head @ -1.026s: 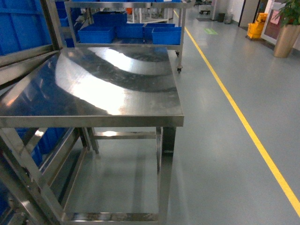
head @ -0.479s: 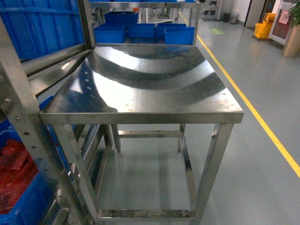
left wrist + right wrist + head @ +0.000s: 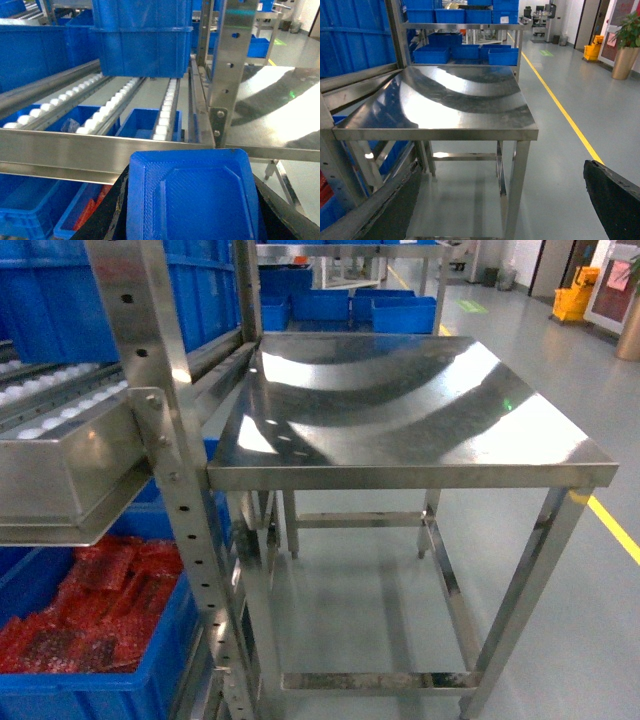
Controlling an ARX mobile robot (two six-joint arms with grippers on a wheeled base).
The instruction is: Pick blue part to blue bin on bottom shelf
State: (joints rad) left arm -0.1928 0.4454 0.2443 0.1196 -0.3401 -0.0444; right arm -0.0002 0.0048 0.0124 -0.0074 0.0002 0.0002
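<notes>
I am looking out from the head camera at a steel side table (image 3: 400, 410) standing just beside the rack's perforated upright (image 3: 170, 440), with neither arm showing in that view. Through the left wrist camera, the left gripper (image 3: 192, 220) is carrying the blue part (image 3: 192, 195), a ribbed plastic tray-shaped piece filling the bottom of the picture, with the dark fingers (image 3: 117, 210) pressing in at both of its sides. The part is hanging just in front of the flat front rail (image 3: 100, 152) of a roller shelf (image 3: 120, 105), whose lanes of small white rollers are running back under a stack of blue crates (image 3: 142, 37). Below that rail, blue bins (image 3: 145, 125) are sitting on the lower level, and one at the rack's near right corner is holding red parts (image 3: 90, 610). Through the right wrist camera, the right gripper (image 3: 485, 215) is spread wide with nothing between its fingers, one dark finger at each lower corner of the picture, facing the side table's front edge above the grey floor (image 3: 570, 115) and its yellow line (image 3: 560, 110).
</notes>
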